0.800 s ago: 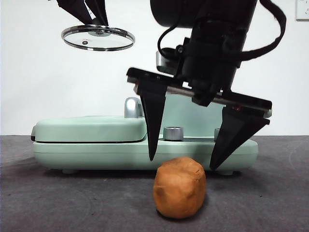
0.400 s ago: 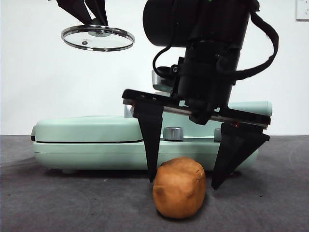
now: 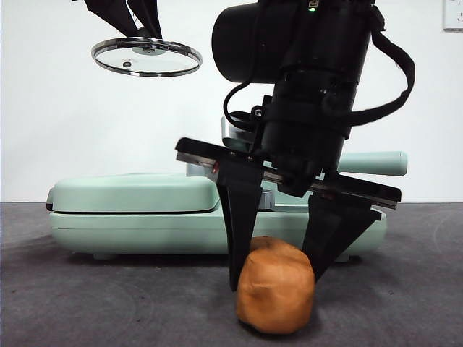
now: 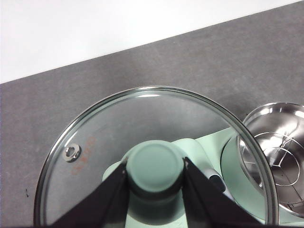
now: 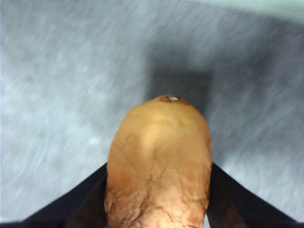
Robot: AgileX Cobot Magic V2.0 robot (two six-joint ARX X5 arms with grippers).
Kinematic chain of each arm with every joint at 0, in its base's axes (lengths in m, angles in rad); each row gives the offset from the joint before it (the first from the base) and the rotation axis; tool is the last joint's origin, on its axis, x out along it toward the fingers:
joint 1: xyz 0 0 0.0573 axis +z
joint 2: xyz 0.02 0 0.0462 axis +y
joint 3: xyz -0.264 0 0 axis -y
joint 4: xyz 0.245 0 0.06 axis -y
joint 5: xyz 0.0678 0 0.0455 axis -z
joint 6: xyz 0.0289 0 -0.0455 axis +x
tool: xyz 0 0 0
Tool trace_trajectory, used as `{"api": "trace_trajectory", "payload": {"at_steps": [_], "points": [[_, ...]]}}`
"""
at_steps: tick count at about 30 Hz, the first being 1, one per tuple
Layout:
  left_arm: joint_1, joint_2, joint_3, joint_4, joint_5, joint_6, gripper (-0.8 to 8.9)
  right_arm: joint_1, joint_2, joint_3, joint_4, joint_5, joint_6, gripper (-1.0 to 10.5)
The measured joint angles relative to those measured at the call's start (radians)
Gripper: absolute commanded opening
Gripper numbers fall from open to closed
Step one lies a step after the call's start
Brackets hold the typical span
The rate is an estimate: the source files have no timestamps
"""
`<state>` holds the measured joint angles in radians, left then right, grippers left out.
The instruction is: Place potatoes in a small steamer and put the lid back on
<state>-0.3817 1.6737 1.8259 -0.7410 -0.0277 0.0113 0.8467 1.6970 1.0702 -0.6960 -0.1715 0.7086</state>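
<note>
The orange-brown potato lies on the dark table in front of the appliance. My right gripper has come down over it, and both black jaws press against its sides. High at the far left, the glass lid hangs in the air, with my left gripper shut on its mint-green knob. The small steamer stands uncovered, showing a steel rim and a wire rack inside. In the front view the right arm hides most of it, leaving only its green handle.
A flat mint-green griddle plate with a chrome handle lies closed on the appliance base, behind the potato and left of the steamer. A white wall backs the table.
My right gripper dropped lower and its jaws narrowed from standing wide apart to touching the potato, which shifted slightly right. The left gripper and lid stayed still.
</note>
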Motion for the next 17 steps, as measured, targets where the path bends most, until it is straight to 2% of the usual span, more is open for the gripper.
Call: {"api": "trace_trajectory", "payload": {"at_steps": [7,12,17], "points": [[0.006,0.0,0.0,0.0,0.0,0.001,0.15,-0.034,0.0,0.182,-0.161,-0.02,-0.066,1.6],[0.027,0.0,0.0,0.0,0.0,0.001,0.15,-0.073,0.0,0.389,-0.311,-0.02,-0.162,1.6],[0.045,0.0,0.0,0.0,0.0,0.001,0.15,-0.14,0.008,0.617,-0.389,-0.019,-0.264,1.4]]}}
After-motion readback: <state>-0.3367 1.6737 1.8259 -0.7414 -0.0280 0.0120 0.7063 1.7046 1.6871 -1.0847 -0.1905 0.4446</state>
